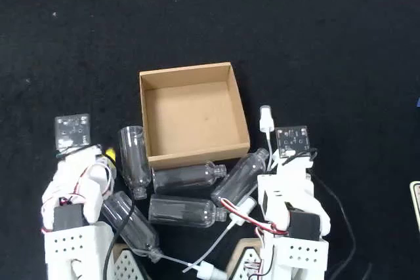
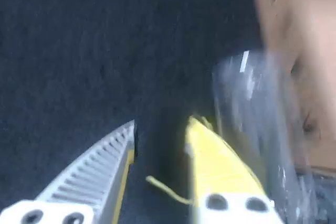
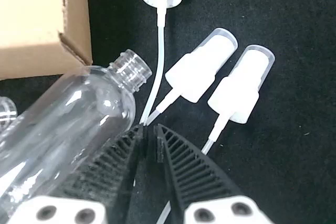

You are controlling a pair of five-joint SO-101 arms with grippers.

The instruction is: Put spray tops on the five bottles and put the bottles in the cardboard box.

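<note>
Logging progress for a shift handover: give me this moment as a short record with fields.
cardboard box: open, nothing inside
bottles: five, lying outside the box on the arms' side
spray tops: three lying loose near the right tool
left tool: open, next to one bottle
right tool: shut, tips close to a bare bottle neck

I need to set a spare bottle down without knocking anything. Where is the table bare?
Bare table lies behind the cardboard box, and out to either side of it. Crowded: the strip from its front wall to the left arm and right arm, packed with bottles and spray tops.
</note>
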